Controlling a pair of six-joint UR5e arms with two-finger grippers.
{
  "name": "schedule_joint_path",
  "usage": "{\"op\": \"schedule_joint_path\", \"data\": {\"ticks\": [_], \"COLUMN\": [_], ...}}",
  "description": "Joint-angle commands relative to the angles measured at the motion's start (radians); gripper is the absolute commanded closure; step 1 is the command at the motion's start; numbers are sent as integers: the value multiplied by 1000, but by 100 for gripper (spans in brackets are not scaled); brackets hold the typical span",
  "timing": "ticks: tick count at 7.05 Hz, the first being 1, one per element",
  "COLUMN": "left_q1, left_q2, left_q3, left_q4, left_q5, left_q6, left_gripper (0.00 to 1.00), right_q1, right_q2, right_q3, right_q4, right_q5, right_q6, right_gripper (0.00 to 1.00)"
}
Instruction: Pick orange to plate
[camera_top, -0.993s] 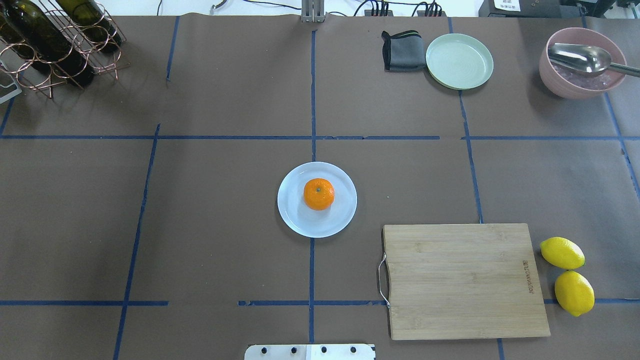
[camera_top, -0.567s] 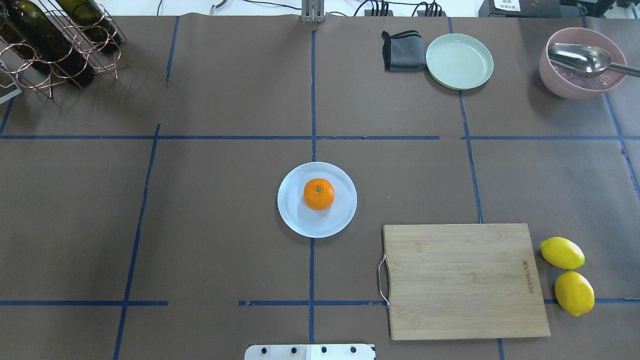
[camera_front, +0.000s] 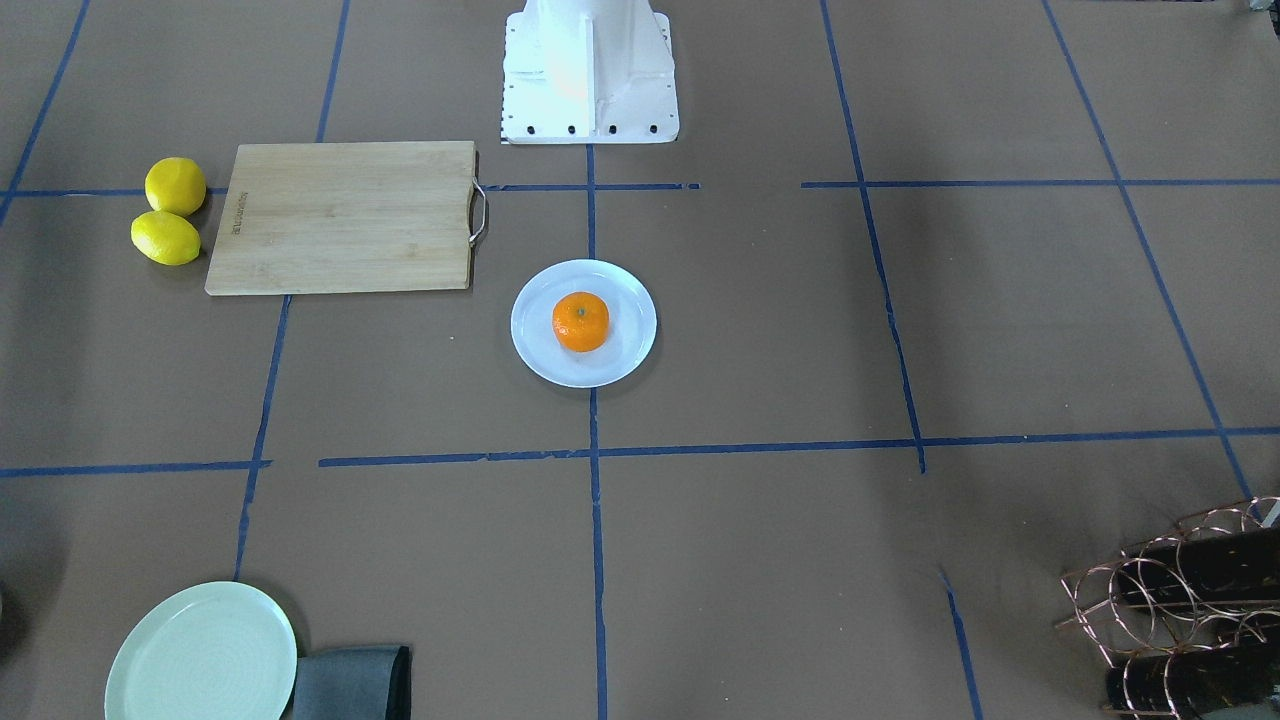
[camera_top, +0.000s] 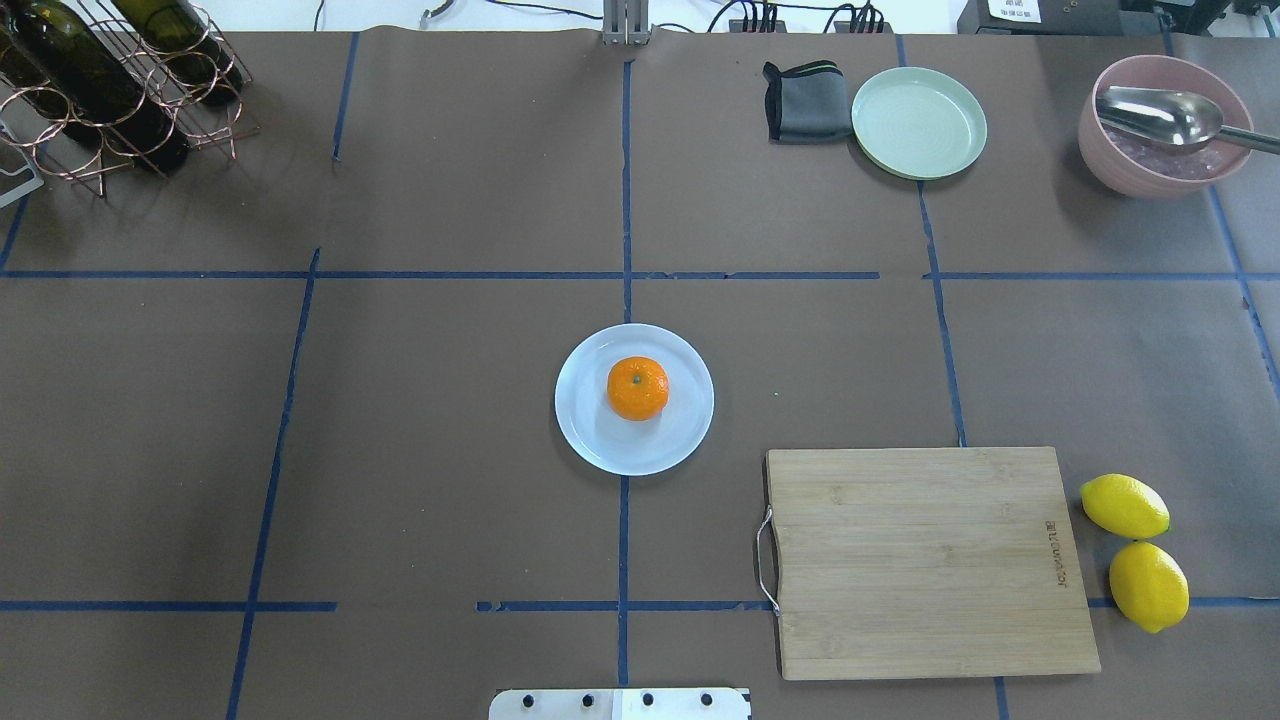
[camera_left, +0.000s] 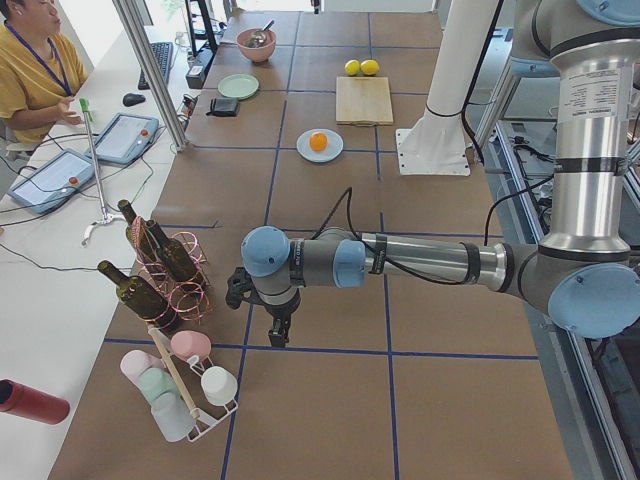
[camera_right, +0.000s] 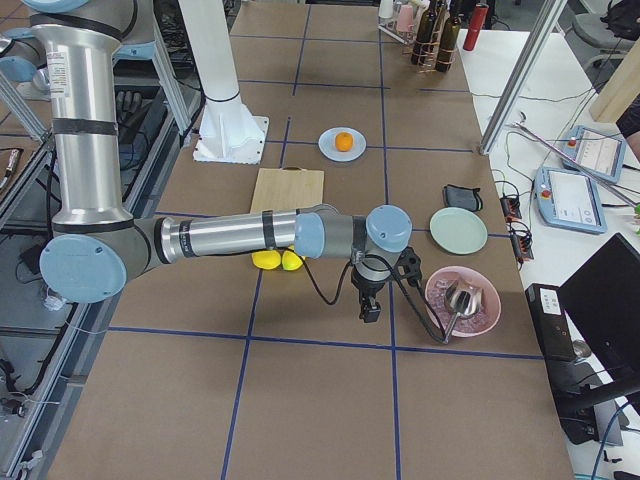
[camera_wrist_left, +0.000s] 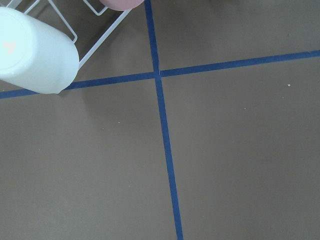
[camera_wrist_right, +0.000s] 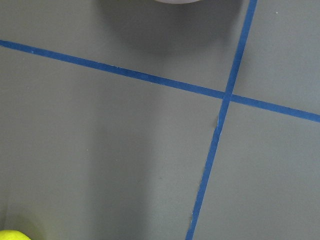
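Note:
The orange rests on the pale blue-white plate at the middle of the table, stem dimple up; the front view shows the orange slightly off centre on the plate. Neither arm is near it. In the exterior left view my left gripper hangs over bare table by the bottle rack, far from the plate. In the exterior right view my right gripper hangs low beside the pink bowl. I cannot tell whether either gripper is open or shut. Both wrist views show mostly table and blue tape.
A wooden cutting board lies right of the plate, with two lemons beyond it. At the back right stand a green plate, a grey cloth and a pink bowl with a spoon. A bottle rack fills the back left corner.

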Motion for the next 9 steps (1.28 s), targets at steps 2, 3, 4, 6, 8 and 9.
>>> {"op": "schedule_joint_path", "data": {"ticks": [2, 3, 4, 6, 8, 9], "left_q1": [-1, -1, -2, -1, -1, -1], "left_q2": [6, 8, 6, 3, -4, -4], "left_q3": [-2, -5, -11, -17, -11, -9], "left_q4": [-3, -3, -3, -3, -3, -3], "left_q5": [0, 0, 0, 0, 0, 0], "left_q6": [5, 6, 8, 9, 8, 8], "left_gripper": [0, 0, 0, 0, 0, 0], "right_q1": [2, 2, 2, 2, 2, 2], "right_q2": [-8, -11, -6, -8, -23, -26], "right_q3": [4, 2, -7, -14, -27, -27], "right_q4": [0, 0, 0, 26, 131, 139], "right_q5": [0, 2, 0, -2, -14, -14], "right_q6": [1, 1, 0, 19, 137, 145], "right_gripper": [0, 0, 0, 0, 0, 0]}}
